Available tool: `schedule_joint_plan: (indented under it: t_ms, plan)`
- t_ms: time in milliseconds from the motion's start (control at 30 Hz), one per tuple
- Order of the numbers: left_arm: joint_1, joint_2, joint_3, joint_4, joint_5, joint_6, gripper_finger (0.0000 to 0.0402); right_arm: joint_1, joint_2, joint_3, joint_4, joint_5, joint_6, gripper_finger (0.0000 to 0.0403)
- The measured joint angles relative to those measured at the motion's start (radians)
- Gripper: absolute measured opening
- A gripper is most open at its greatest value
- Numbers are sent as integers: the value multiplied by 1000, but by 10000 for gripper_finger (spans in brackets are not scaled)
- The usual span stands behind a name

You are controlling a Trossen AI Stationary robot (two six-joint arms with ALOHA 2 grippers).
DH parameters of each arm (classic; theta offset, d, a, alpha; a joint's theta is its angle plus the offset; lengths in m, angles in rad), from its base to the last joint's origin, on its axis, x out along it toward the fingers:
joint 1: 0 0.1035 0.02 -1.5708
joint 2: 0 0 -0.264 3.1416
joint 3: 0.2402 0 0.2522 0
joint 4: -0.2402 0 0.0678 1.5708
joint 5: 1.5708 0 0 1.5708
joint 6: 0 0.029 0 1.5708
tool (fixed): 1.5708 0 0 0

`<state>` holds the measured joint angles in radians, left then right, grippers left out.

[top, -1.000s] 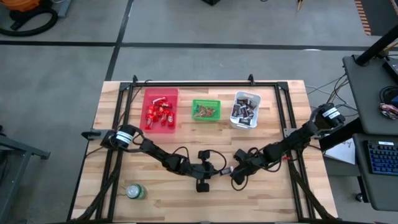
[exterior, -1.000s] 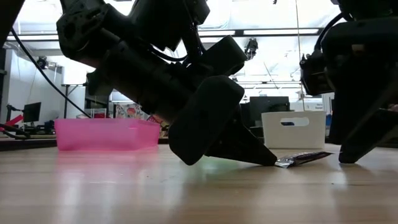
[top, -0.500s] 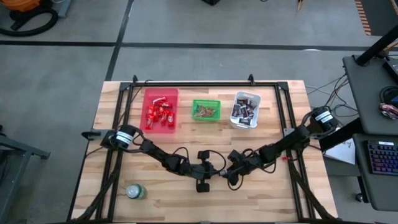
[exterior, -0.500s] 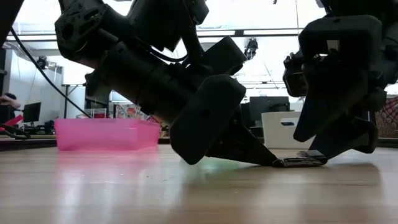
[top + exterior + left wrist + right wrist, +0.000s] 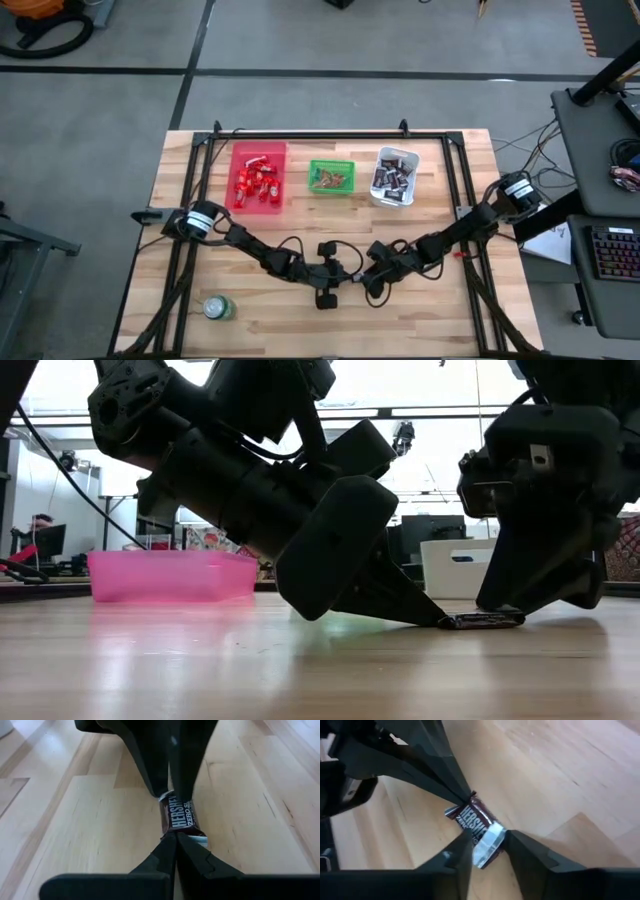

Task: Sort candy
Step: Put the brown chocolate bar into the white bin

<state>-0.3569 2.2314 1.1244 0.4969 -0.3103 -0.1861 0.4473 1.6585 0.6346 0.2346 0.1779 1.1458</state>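
Observation:
One candy [image 5: 180, 817] in a dark brown-and-silver wrapper lies flat on the wooden table [image 5: 300, 330], in the middle toward the near edge. My left gripper [image 5: 175, 835] reaches it from the table's left and is shut, its tips on one end of the candy. My right gripper [image 5: 487, 845] comes from the table's right and stands around the other, silver end. In the low view the candy [image 5: 482, 621] lies between the left gripper [image 5: 436, 620] and the right gripper [image 5: 520, 602]. My left gripper presses its shut fingertips [image 5: 170, 845] on the crimped end of the wrapper [image 5: 196, 836], slanting down from the table's left. The candy lies flat on the table. My right gripper has the candy's silver end [image 5: 489, 840] between its two fingers [image 5: 465, 847], slanting down from the table's right, along the candy. The candy rests on the table.
At the far side stand a pink bin [image 5: 258, 178] with red candy, a green bin [image 5: 331, 176] and a white bin [image 5: 394, 177] with dark candy. A round green can [image 5: 218, 307] stands near the front left. A black frame [image 5: 300, 134] borders the table.
My right gripper has gone down and toward the table's left, from beside the candy to over its silver end. The candy's raised right end now lies flat. My left gripper has kept its tips on the other end.

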Motion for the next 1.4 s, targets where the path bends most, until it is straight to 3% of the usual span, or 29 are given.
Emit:
schedule_joint_plan:
  t_ms: [200, 267, 533, 767, 933, 1167, 1400]
  plan:
    - [0, -1, -1, 4, 4, -3, 0, 1, 11, -1, -15, 34, -98, 24]
    - [1, -13, -1, 3, 7, 0, 0, 1, 6, -1, -19, 46, -121, 14]
    - [-9, -191, -7, -219, 24, 103, 0, 0, -135, -1, -30, 139, -292, 8]
    - [-5, -371, -5, -451, -100, 174, 0, -10, -304, -2, -158, 275, -427, 8]
    - [-6, -519, -3, -601, -123, 186, 0, -54, -465, -1, -301, 356, -517, 8]
    - [6, -774, -3, -727, -241, 208, 0, -193, -698, 70, -697, 550, -563, 8]
    - [57, -982, -107, -755, -327, 204, 0, -388, -751, 64, -828, 572, -475, 11]
